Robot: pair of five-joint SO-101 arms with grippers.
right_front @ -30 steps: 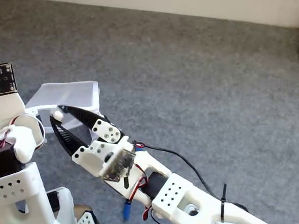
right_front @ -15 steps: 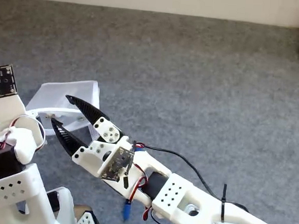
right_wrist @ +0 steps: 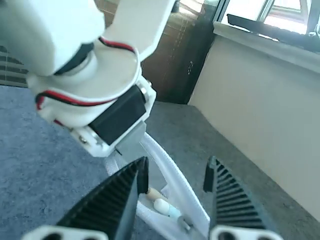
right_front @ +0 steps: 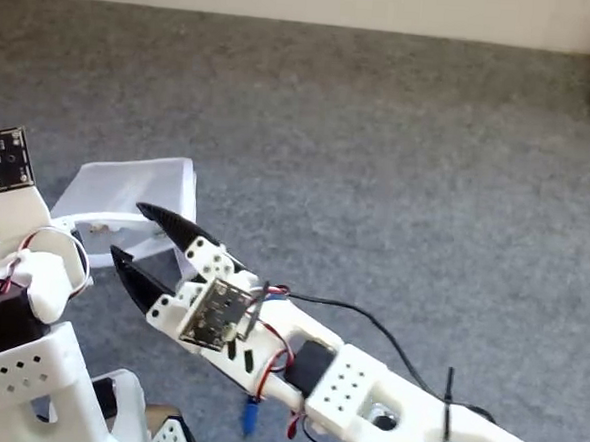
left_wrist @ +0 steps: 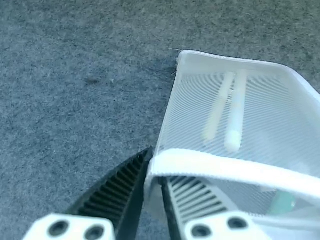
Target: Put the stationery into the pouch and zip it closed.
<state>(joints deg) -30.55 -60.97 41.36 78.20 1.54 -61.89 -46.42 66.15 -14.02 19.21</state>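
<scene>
The pouch (right_front: 135, 185), a pale see-through mesh one, sits toward the left side of the grey desk (right_front: 399, 157), well short of its far edge; its mouth gapes open, the white zipper band standing up along the rim. The left claw (left_wrist: 155, 172) is pinched narrow on that band, one ribbed black finger outside the mesh wall and the other inside it. Two pale pens (left_wrist: 235, 115) lie side by side within the pouch (left_wrist: 280, 120), seen through the mesh, and a small greenish piece (left_wrist: 283, 202) lies lower in it. The right claw (right_front: 129, 233) holds nothing, its black fingers spread wide just beside the open mouth on the near side; between those fingers (right_wrist: 120, 192) a stretch of the rim and the ends of the stationery inside show, with the left arm (right_wrist: 95, 95) close above.
</scene>
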